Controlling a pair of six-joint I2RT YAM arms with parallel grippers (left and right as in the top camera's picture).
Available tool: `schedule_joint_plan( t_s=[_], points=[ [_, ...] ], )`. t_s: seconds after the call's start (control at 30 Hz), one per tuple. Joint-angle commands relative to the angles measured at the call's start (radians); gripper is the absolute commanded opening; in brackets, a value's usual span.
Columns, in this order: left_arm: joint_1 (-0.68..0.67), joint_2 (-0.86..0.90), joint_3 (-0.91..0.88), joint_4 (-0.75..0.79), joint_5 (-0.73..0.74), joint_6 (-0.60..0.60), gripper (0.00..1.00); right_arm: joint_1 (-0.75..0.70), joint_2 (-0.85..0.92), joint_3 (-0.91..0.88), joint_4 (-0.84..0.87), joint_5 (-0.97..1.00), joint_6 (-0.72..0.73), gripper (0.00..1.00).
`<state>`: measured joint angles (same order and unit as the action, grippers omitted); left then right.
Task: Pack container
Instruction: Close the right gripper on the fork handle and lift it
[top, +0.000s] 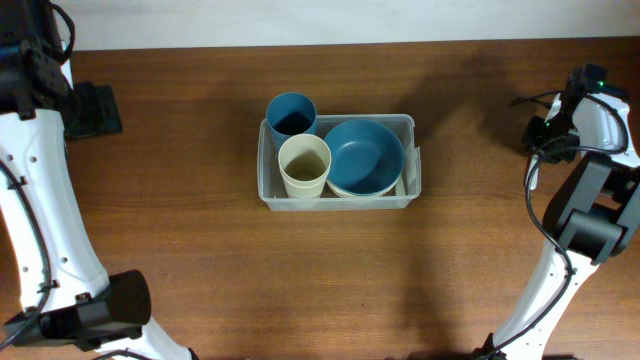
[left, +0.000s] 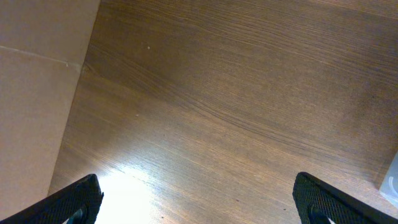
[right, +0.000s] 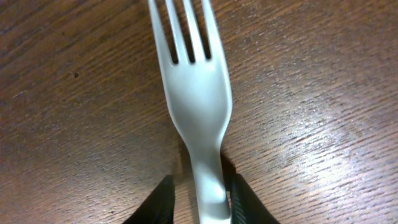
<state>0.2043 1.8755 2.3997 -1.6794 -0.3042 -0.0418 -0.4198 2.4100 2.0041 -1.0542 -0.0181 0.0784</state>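
Observation:
The clear plastic container (top: 266, 190) sits at the table's middle. It holds a blue cup (top: 291, 114), a cream cup (top: 304, 165) and a blue bowl (top: 363, 155) stacked on a cream bowl. My right gripper (right: 199, 186) is at the far right of the table (top: 541, 135), closing on the handle of a white plastic fork (right: 196, 93) whose tines point away, low over the wood. My left gripper (left: 199, 205) is open wide and empty over bare wood at the far left (top: 95, 110). The fork is partly hidden in the overhead view.
The table's pale left edge (left: 37, 93) shows in the left wrist view, and a corner of the container (left: 392, 180) at that view's right edge. Both arm bases (top: 90, 310) stand at the front corners. Black cables (top: 535, 100) hang by the right arm.

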Motion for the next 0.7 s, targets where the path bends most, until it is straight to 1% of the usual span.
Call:
schedule_joint_plan(
  t_s=[0.0,0.07,0.2,0.23,0.5,0.67],
  points=[
    [0.002,-0.025,0.016,0.002,-0.014,0.002,1.00,-0.001,0.021,-0.005,-0.004,-0.004,0.005,0.20],
    [0.002,-0.025,0.016,0.002,-0.014,0.002,1.00,-0.001,0.021,-0.005,-0.004,-0.004,0.005,0.14],
    [0.002,-0.025,0.016,0.002,-0.014,0.002,1.00,-0.001,0.020,-0.005,-0.005,-0.005,0.005,0.08],
    [0.002,-0.025,0.016,0.002,-0.014,0.002,1.00,-0.001,0.020,-0.005,-0.007,-0.005,0.005,0.04],
    [0.002,-0.025,0.016,0.002,-0.014,0.002,1.00,-0.001,0.020,0.027,-0.043,-0.005,0.005,0.04],
    [0.002,-0.025,0.016,0.002,-0.014,0.002,1.00,-0.001,0.020,0.137,-0.122,-0.005,0.005,0.04]
  ],
)
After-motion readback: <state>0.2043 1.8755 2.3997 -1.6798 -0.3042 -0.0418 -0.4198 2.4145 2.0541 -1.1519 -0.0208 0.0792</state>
